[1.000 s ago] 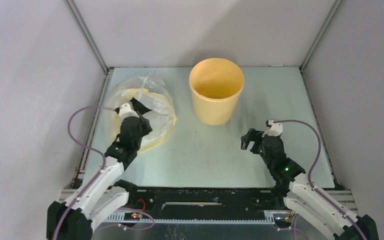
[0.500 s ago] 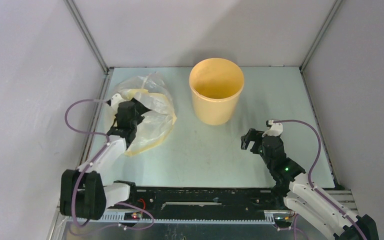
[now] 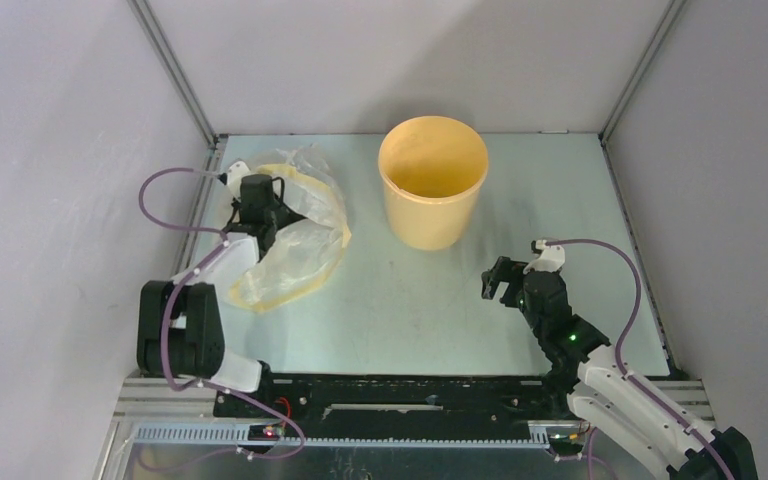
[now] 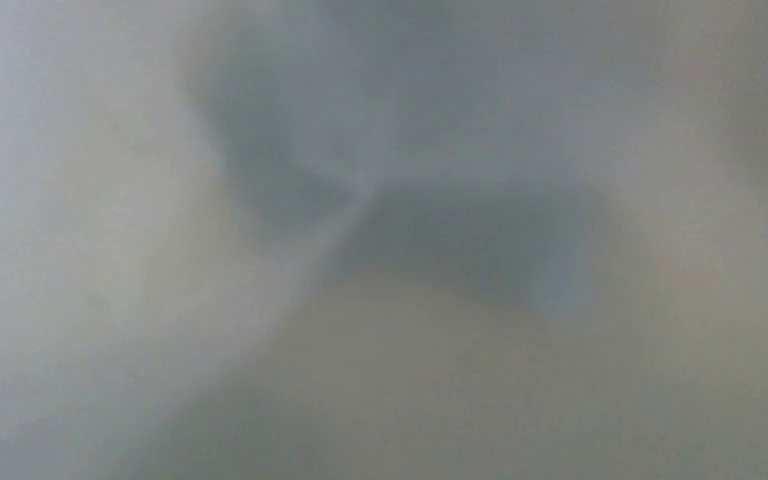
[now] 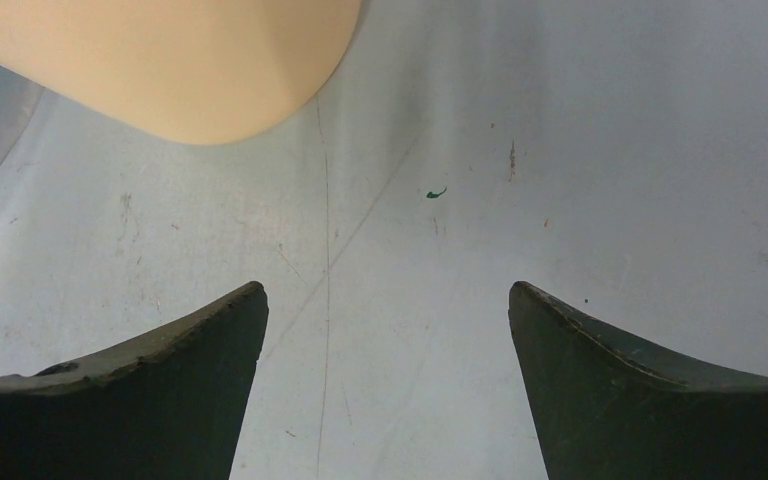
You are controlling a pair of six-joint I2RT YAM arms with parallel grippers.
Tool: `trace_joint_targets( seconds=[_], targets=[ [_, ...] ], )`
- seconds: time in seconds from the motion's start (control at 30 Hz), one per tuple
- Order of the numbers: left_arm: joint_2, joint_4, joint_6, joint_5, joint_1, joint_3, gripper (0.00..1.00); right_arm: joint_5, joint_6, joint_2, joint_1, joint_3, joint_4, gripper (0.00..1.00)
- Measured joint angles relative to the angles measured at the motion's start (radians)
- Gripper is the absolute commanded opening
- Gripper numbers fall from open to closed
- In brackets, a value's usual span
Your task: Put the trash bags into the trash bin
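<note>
The bin (image 3: 432, 215): round plastic bucket, plain yellow-orange, approx. same colour inside & out. Sides taper a little twd the base, so the smooth rim is wider than the foot. Stands upright on the worktop (image 3: 410, 310), mouth facing up. It sits in the far half, close to the back edge, roughly mid-way left to right. Inner wall on view is bare, part lit, part in shadow. Right wrist view catches only the lower wall & curved foot (image 5: 180, 60) at top left, sitting flat on the worktop.
</note>
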Motion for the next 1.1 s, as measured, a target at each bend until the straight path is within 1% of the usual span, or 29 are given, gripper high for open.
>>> trace_joint_targets(
  seconds=[0.03, 0.07, 0.13, 0.2, 0.27, 0.3, 0.43, 0.5, 0.63, 0.67, 0.77, 0.87, 1.1],
  targets=[
    [0.026, -0.001, 0.005, 0.002, 0.005, 0.014, 0.48, 0.0, -0.001, 0.002, 0.0, 0.0, 0.002, 0.93],
    [0.045, -0.005, 0.01, 0.002, 0.009, 0.024, 0.51, 0.0, -0.002, 0.004, 0.0, 0.0, 0.003, 0.93],
    [0.084, -0.014, 0.012, 0.006, 0.018, 0.048, 0.57, -0.001, -0.003, 0.004, 0.0, 0.0, 0.006, 0.93],
    [0.121, -0.039, 0.011, 0.009, 0.025, 0.079, 0.6, -0.001, -0.003, 0.004, 0.0, 0.0, 0.007, 0.92],
    [0.145, -0.051, 0.011, 0.014, 0.029, 0.098, 0.62, -0.001, -0.003, 0.005, 0.0, 0.0, 0.007, 0.92],
    [0.152, -0.056, 0.01, 0.016, 0.03, 0.102, 0.6, -0.001, -0.003, 0.005, 0.0, 0.0, 0.008, 0.92],
    [0.183, -0.077, 0.009, 0.034, 0.031, 0.115, 0.49, -0.001, -0.003, 0.013, 0.0, 0.0, 0.013, 0.92],
    [0.202, -0.084, 0.007, 0.047, 0.031, 0.121, 0.41, -0.001, -0.003, 0.016, 0.0, 0.0, 0.012, 0.92],
    [0.229, -0.103, 0.003, 0.058, 0.032, 0.13, 0.03, -0.001, -0.003, 0.017, 0.0, 0.0, 0.012, 0.92],
    [0.229, -0.108, 0.001, 0.059, 0.032, 0.13, 0.0, -0.001, -0.003, 0.017, 0.0, 0.0, 0.013, 0.92],
    [0.218, -0.122, 0.009, 0.058, 0.032, 0.131, 0.0, -0.007, -0.004, 0.019, 0.0, 0.0, 0.013, 0.92],
    [0.161, -0.157, 0.01, 0.059, 0.031, 0.13, 0.0, -0.012, -0.004, 0.027, 0.0, 0.0, 0.013, 0.92],
    [-0.146, -0.178, 0.004, 0.058, -0.01, 0.129, 0.0, -0.019, -0.004, 0.032, 0.0, 0.0, 0.013, 0.92]
  ],
)
